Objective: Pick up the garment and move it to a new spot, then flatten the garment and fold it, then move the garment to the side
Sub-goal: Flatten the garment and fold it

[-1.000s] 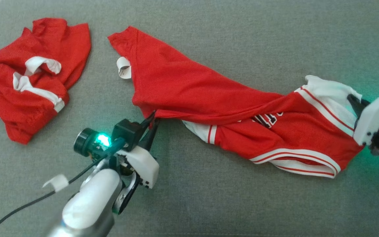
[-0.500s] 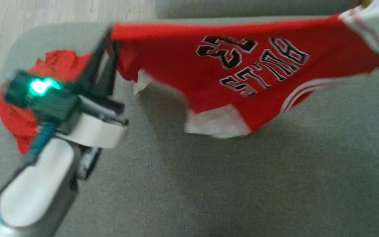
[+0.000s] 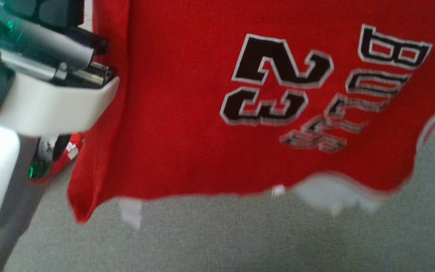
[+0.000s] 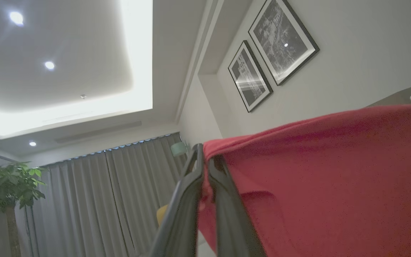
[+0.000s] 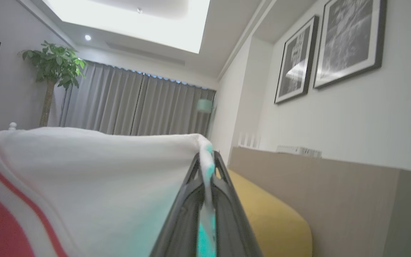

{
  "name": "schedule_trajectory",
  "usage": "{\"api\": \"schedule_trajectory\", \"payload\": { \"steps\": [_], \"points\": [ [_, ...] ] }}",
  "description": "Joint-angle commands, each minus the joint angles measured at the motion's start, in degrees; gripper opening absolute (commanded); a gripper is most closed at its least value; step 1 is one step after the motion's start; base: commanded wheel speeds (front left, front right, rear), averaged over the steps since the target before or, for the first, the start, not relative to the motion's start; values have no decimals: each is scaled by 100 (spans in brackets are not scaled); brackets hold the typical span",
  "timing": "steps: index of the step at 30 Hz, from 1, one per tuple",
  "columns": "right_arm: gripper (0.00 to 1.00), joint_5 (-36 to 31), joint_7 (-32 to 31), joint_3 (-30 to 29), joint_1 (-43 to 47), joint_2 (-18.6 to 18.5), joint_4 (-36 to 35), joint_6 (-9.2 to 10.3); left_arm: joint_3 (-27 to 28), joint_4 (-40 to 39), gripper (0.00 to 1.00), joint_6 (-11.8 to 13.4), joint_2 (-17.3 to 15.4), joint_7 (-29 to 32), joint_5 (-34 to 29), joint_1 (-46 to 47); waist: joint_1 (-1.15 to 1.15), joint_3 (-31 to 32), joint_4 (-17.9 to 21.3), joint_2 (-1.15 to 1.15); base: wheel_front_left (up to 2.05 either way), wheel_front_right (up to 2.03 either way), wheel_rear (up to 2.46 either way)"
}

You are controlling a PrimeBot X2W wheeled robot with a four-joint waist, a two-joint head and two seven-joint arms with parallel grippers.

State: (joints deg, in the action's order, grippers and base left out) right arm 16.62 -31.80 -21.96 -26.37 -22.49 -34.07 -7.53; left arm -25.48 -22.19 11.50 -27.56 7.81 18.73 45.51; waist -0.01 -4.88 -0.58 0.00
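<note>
The red jersey (image 3: pixel 187 113) hangs in the air and covers the upper and middle part of the head view, with its black number and letters at the centre and right. Its lower edge, with white trim, is above the grey cushion (image 3: pixel 240 234) at the bottom of the frame; I cannot tell if it touches. In the left wrist view, the left gripper (image 4: pixel 205 159) at the centre is clenched on a red corner of the jersey. In the right wrist view, the right gripper (image 5: pixel 207 159) at the lower centre is pinching the jersey's white edge between its fingers.
</note>
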Motion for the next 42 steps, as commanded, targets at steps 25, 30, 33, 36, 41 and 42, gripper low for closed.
{"api": "schedule_trajectory", "payload": {
  "steps": [25,30,33,36,41,42],
  "points": [
    [0,1181,2043,2660,-3128,707,6351,4,781,7363,0,-1031,1851,-2113,1671,2005,1,-612,424,0,0,0,0],
    [0,1643,2302,3762,-2287,1084,7424,4,907,8847,0,-1280,2206,-2204,2007,1234,1,-753,531,0,0,0,0],
    [0,2002,2450,4177,-1811,1127,7740,4,906,9193,0,-1402,2329,-2235,2095,882,1,-808,513,0,0,0,0],
    [0,2366,2699,4420,-1337,1075,7812,4,785,9292,0,-1461,2385,-2263,2009,566,1,-834,493,0,0,0,0],
    [0,2769,3185,4712,-461,761,7258,4,764,8522,0,-1285,2294,-2277,1615,-23,1,-796,440,0,0,0,0],
    [0,2788,3271,4738,-270,658,7074,4,816,8257,0,-1244,2247,-2278,1542,-224,1,-777,438,0,0,0,0]
  ]
}}
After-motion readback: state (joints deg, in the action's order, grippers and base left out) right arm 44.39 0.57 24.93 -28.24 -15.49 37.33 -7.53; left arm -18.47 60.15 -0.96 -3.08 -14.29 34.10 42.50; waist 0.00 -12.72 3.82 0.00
